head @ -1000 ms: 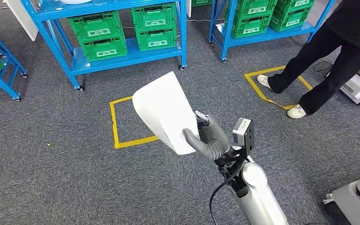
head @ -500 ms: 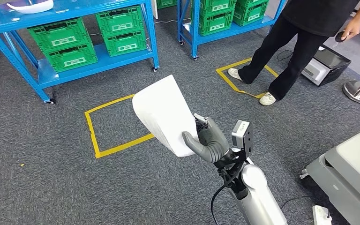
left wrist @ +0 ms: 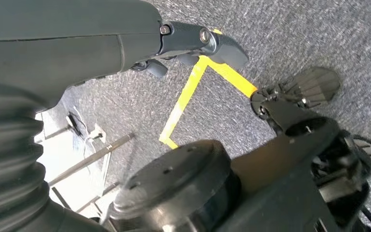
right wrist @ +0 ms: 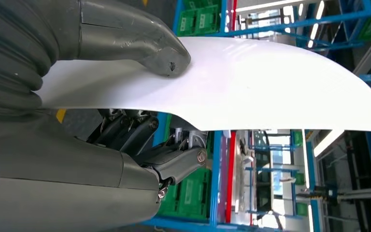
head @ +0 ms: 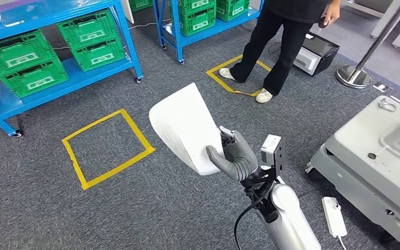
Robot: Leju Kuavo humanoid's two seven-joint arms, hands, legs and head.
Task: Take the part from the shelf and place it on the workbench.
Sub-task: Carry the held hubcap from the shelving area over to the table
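My right hand [head: 234, 156] grips a white curved panel, the part [head: 185, 125], by its near edge and holds it up above the carpet in the head view. In the right wrist view the thumb [right wrist: 140, 43] presses on the part's [right wrist: 251, 82] upper face and the darker fingers sit beneath it. My left hand [left wrist: 125, 43] hangs over the floor with its fingers stretched out and nothing in them. A light grey bench-like unit [head: 364, 140] stands at the right. The blue shelf [head: 0, 101] with green crates [head: 26, 62] is at the far left.
A person in dark trousers [head: 271, 47] stands ahead, by a yellow tape square [head: 224, 83] and a dark box [head: 315, 52]. Another tape square [head: 135, 130] marks the carpet at left. A stanchion base [head: 354, 77] and a white power strip [head: 334, 216] lie to the right.
The camera has swung right: shelves and tape squares slid left, and the grey unit came further into view. My right hand keeps the same hold on the part.
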